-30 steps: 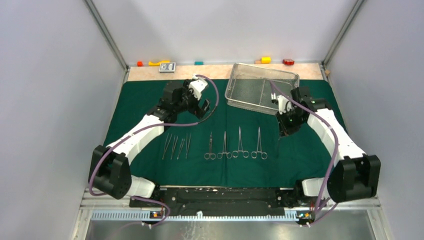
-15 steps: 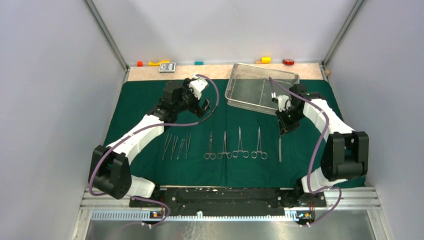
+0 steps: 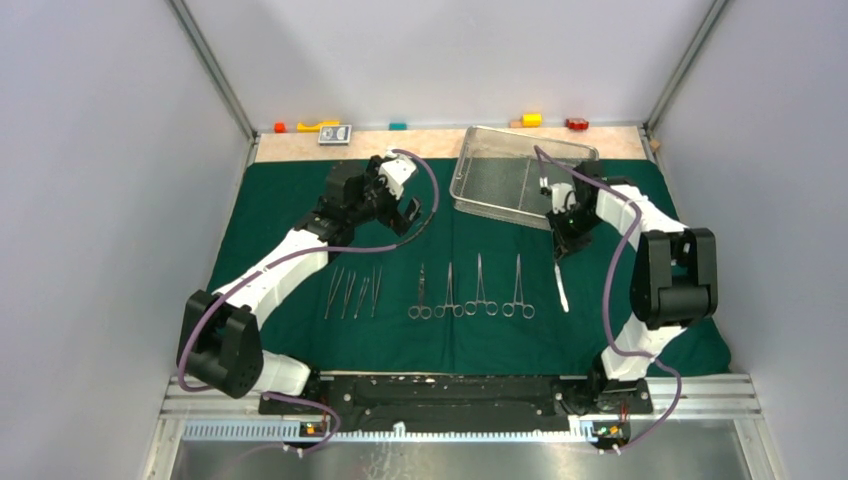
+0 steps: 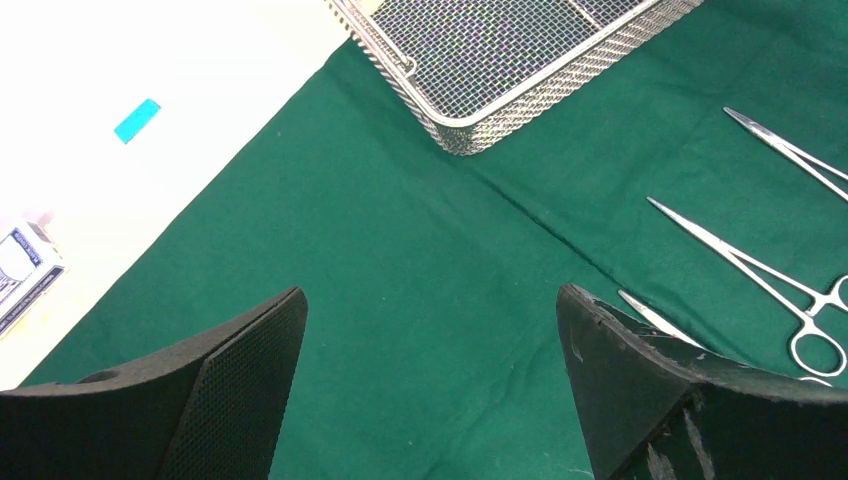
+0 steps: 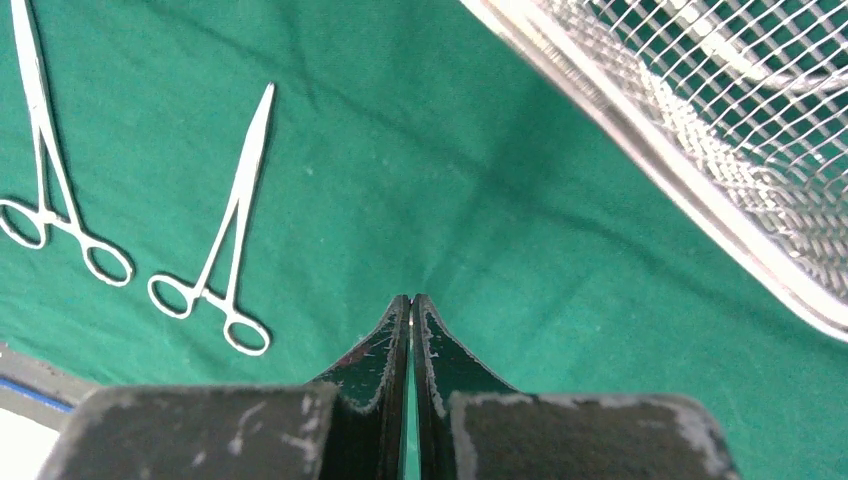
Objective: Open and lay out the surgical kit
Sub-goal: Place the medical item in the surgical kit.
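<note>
The dark green cloth (image 3: 290, 200) lies spread flat. On it, several tweezers (image 3: 355, 290) and several ring-handled clamps (image 3: 470, 292) form a row, handles toward me. The wire-mesh tray (image 3: 462, 165) stands at the back right, partly on the cloth. My right gripper (image 3: 558, 250) is shut just in front of the tray. A slim steel instrument (image 3: 561, 288) runs from its tips toward me, slightly tilted. In the right wrist view only a glint shows between the shut tips of the right gripper (image 5: 411, 300), with two clamps (image 5: 235, 215) to the left. My left gripper (image 3: 405, 215) hovers open and empty over bare cloth (image 4: 431, 292).
Small coloured blocks (image 3: 318, 126) and a small box (image 3: 335, 134) sit on the bare wooden strip behind the cloth. Grey walls close in both sides. The right arm's elbow is folded up high near the right wall (image 5: 700, 150).
The right gripper has come down toward the cloth, its elbow swinging left and away from me. The slim instrument followed it, going from straight to slightly tilted. The left arm has stayed still.
</note>
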Tool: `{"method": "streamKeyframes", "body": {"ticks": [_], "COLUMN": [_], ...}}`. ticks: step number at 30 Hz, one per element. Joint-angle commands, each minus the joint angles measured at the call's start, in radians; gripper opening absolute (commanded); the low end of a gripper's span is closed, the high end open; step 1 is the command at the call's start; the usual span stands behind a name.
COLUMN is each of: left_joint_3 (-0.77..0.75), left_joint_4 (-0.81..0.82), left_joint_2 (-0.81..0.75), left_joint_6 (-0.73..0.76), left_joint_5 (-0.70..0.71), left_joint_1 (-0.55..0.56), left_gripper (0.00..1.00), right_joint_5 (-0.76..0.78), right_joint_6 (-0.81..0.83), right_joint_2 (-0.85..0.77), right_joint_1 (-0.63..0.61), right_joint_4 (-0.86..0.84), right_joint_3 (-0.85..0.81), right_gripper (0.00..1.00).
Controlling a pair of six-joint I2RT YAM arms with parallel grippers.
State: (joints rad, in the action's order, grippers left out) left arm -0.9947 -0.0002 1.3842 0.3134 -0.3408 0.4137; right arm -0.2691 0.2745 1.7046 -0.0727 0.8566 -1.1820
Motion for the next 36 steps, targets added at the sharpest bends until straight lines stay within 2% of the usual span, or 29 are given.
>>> {"method": "streamKeyframes", "body": {"ticks": [1,36], "left_joint_3": [0.001,0.027], "left_joint_4": [0.049,0.05], "left_joint_2": [0.002,-0.021], "left_joint_6": [0.009,-0.004], "left_joint_5": [-0.029,-0.08], "left_joint_1": [-0.003,-0.003], "left_gripper": [0.99,0.99], "right_joint_5": [-0.001,-0.001], "right_joint_6": [-0.034,-0.104], "right_joint_2": [0.025,0.007], "right_joint_1": [0.02,0.094], "right_joint_4": [-0.047,-0.122], "right_joint_3": [-0.059,0.043], "right_gripper": [0.0,0.0]}}
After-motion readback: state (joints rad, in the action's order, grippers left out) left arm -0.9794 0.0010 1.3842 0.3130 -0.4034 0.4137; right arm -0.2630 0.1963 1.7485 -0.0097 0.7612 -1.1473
